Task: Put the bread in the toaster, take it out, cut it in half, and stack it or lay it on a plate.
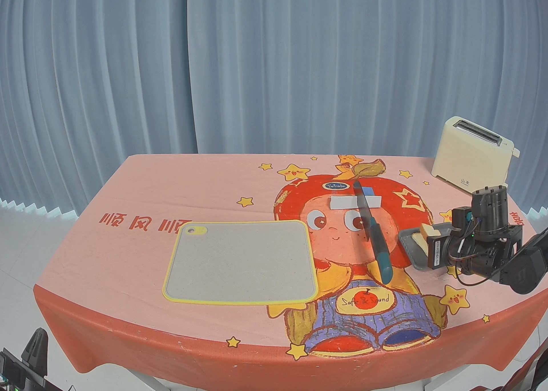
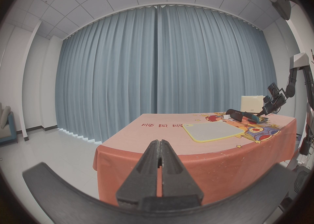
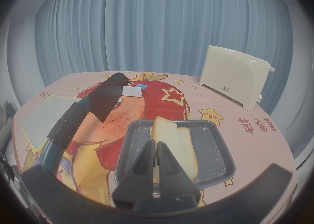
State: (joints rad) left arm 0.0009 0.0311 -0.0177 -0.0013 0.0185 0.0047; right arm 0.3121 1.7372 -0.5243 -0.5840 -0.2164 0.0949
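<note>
Right claw point(image 3: 156, 143): low over the near end of the tray, at the right edge of the table; its fingers are closed almost together, pinching the near edge of one slice of bread.
Held slice point(image 3: 165, 129): tipped up on edge and leaning, just beyond the fingertips, with its far end above the tray floor. In the head view it shows as a pale block point(image 1: 429, 231) at the claw's tip point(image 1: 439, 246).
Second slice point(image 3: 188, 149): lying flat in the tray, right beside the held slice and touching it.
Tray point(image 3: 216, 156): dark grey, shallow, with crumbs on its floor; it sits right of the knife and nearer than the toaster point(image 1: 408, 249).
Toaster point(image 1: 472, 161): cream, at the far right corner of the table, well apart from the claw and the bread.
Knife point(image 1: 374, 232): dark blade, teal handle, lying just left of the tray with its handle toward the near side.
Cutting board point(image 1: 242, 261): grey with a yellow rim, near the left-centre of the table, bare.
White card point(image 1: 355, 201): standing folded like a small tent under the knife's far end.
Left claw point(image 2: 160, 149): low, off the near left corner of the table, fingers pressed together with nothing between them.
Table point(image 1: 142, 192): covered with a pink cartoon cloth.
</note>
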